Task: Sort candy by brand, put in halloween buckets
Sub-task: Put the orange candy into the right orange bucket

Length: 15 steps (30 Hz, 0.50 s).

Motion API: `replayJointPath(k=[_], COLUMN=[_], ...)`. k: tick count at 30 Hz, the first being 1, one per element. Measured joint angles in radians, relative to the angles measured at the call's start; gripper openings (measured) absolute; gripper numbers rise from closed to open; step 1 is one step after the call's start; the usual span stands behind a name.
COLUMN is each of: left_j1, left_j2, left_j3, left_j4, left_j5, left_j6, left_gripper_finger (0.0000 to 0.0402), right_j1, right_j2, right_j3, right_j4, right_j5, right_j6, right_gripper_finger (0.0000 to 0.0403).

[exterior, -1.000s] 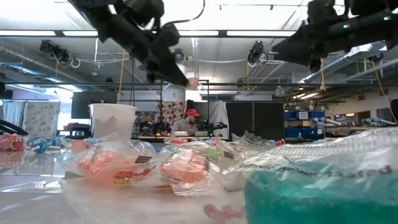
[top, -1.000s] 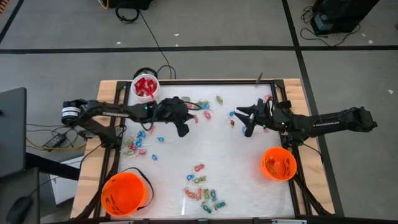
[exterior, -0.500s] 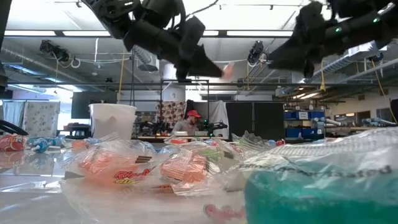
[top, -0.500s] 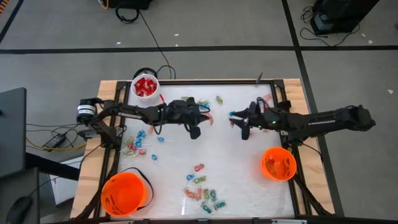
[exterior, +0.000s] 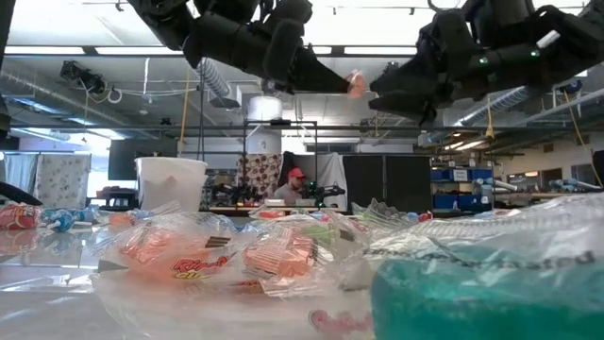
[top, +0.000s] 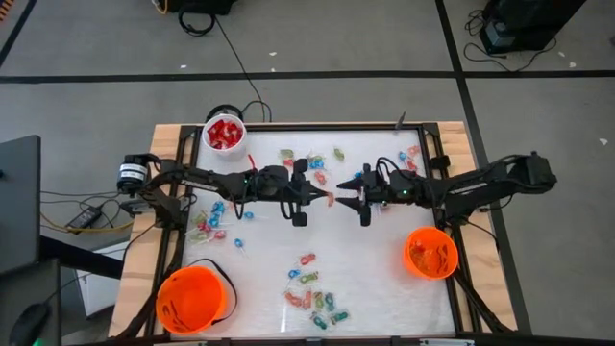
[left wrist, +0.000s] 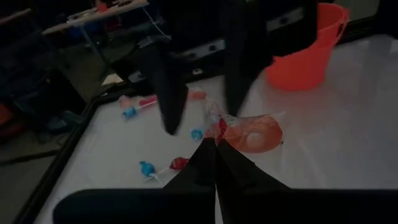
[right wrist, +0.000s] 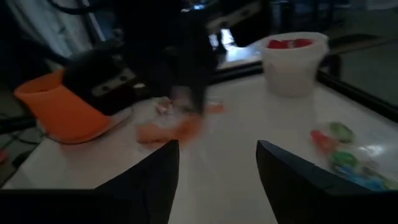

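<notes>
The white table (top: 384,279) with its dark frame sits on a wooden base, and both dark arms reach in to meet over its middle. Two bright orange round plastic buckets stand at the near edge, one (top: 190,298) at the left corner, the other (top: 429,253) on the right side; a smaller white round pail (top: 224,133) of red packets sits at the far left corner.

The left gripper (top: 330,200) is pinched tight on an orange wrapped candy (left wrist: 252,134), held up off the table. The right gripper (top: 348,196) faces it, fingers spread wide with nothing between them, just short of the candy.

The left wrist camera shows the wrapper clamped at the fingertips, which from above is only a speck. The low view shows the pink-orange piece (exterior: 355,85) hanging high between the two arms.

Loose sweets lie in clusters: blue and pink lollipops (top: 213,219) at the left, pastel pieces (top: 312,298) near the front edge, a few (top: 309,161) toward the back. The middle-right surface lies bare.
</notes>
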Motion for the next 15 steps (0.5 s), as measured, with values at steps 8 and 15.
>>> replayJointPath(k=[8, 15], left_j1=[0.001, 0.000], left_j2=[0.000, 0.000], left_j3=[0.000, 0.000], left_j4=[-0.003, -0.025], left_j5=[0.001, 0.004], left_j6=[0.007, -0.033], left_gripper_finger=[0.0003, 0.0019], right_j1=[0.000, 0.000], right_j2=[0.103, 0.129], right_j3=[0.081, 0.122], right_j4=[0.000, -0.072], right_j5=[-0.127, -0.122], right_j6=[-0.028, -0.026], right_gripper_finger=[0.0188, 0.0084])
